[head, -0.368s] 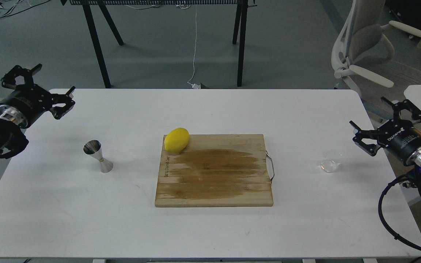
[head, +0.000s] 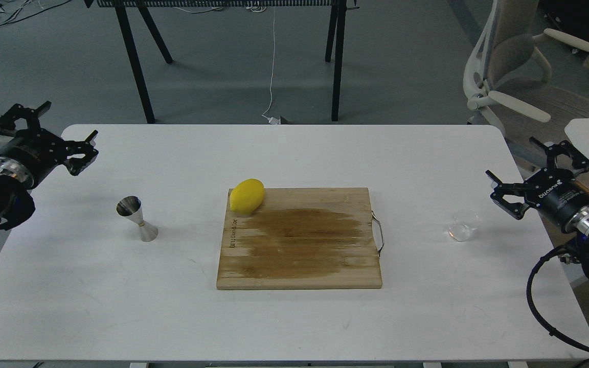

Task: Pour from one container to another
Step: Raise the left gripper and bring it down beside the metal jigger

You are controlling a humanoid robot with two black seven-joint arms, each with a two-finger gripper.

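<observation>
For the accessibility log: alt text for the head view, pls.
A white table holds a steel jigger at left, a wooden cutting board in the middle with a lemon on its far-left corner, and a clear glass cup at right. The left tool and right tool are open at the table's sides, holding nothing.

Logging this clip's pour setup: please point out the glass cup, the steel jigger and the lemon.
Glass cup (head: 463, 226), head view: on its clear side wall.
Steel jigger (head: 137, 219), head view: near its narrow waist.
Lemon (head: 247, 196), head view: middle of its yellow skin.
</observation>
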